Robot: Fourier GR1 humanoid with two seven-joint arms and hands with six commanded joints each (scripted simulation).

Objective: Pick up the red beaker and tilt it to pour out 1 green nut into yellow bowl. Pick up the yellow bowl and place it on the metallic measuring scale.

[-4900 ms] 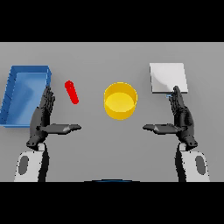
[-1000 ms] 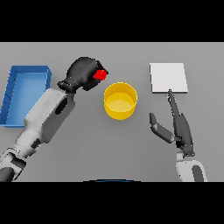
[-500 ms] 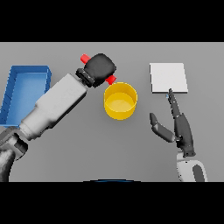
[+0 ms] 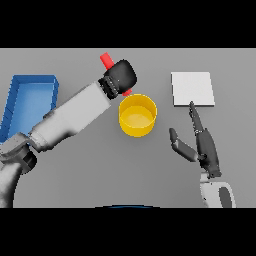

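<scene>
With my left robot hand (image 4: 120,76) wrapped round the red beaker (image 4: 106,60) (mouth just over the yellow bowl (image 4: 137,116)), I should tip gently so one nut drops.

Open table at the near middle; the far half is crowded

The left hand (image 4: 121,76), wrapped round the red beaker (image 4: 106,60), and its forearm slant across the table's left half, right at the yellow bowl's (image 4: 137,116) far-left rim. A blue bin (image 4: 30,82) blocks the left edge. Bare table separates the bowl from the metallic scale (image 4: 193,88), with the right hand (image 4: 204,145) just near of the scale.
</scene>
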